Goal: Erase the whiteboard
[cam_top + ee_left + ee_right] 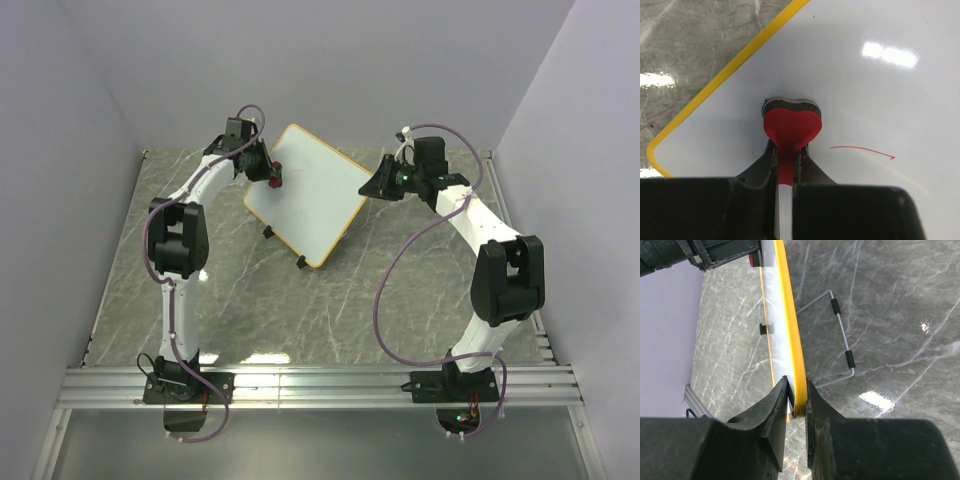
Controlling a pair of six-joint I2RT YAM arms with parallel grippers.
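- The white, yellow-rimmed whiteboard (305, 195) sits tilted up on the grey marble table (250, 300). The right gripper (796, 400) pinches its rim, so hard pressing could slip it loose.
- The left gripper (787, 155) clamps a red heart-shaped eraser (791, 122) near the whiteboard's corner. A sweep may miss the thin red stroke (862, 150).

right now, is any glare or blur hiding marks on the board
Left wrist: a glare patch on the whiteboard, but the red stroke beside the eraser reads clearly. Right wrist: glare only on the table. Top external: evenly lit, the whiteboard too small to show marks.
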